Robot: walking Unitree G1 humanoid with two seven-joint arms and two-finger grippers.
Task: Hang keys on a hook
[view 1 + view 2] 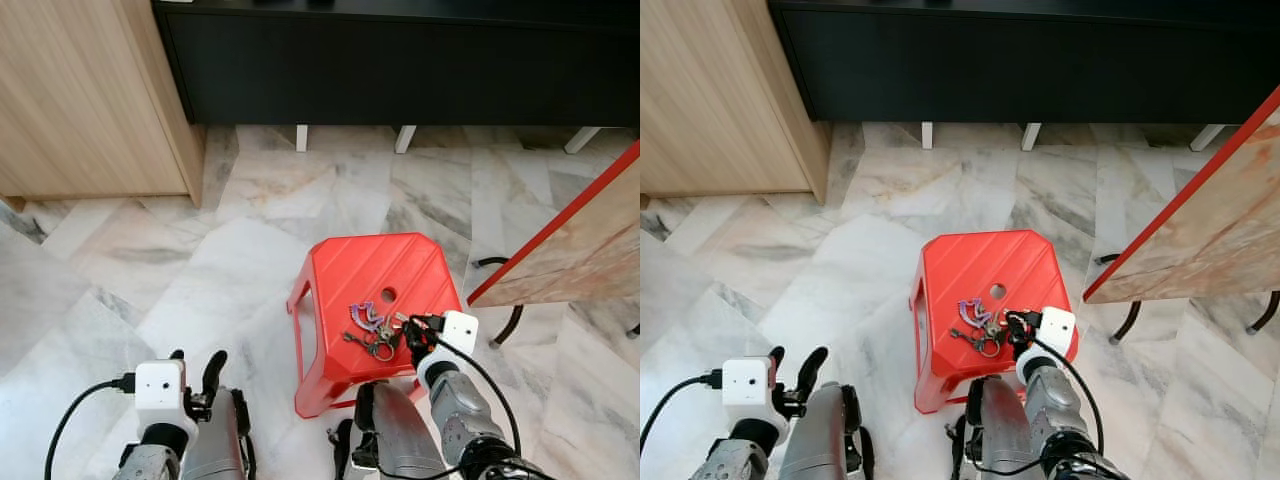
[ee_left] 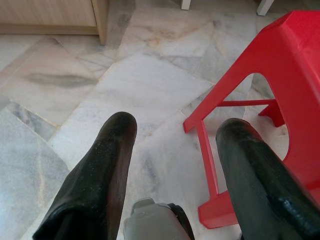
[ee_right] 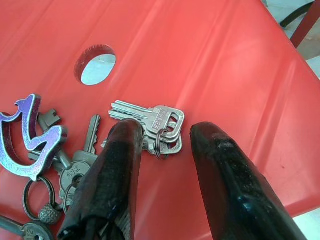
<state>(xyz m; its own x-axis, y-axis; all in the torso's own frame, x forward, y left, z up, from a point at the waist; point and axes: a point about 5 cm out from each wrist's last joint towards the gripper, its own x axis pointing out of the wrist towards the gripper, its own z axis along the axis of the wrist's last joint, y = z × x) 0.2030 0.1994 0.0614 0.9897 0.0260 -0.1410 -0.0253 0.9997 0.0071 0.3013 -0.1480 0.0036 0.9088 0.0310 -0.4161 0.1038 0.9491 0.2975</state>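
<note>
A home's living room: a polished white-grey marble floor (image 1: 250,230), with a long black low cabinet (image 1: 400,60) beyond a light wooden cupboard (image 1: 90,100).

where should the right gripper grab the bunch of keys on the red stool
Best bet is the pair of silver keys lying flat near the stool's round hole, at their heads where the small ring passes through. Come straight down from above: the right gripper is open with its fingers already straddling that ring. The purple charm looks broader and harder to pinch.

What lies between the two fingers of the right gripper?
In the right wrist view, the open right gripper straddles a small ring with silver keys of the bunch, lying on the red stool.
</note>
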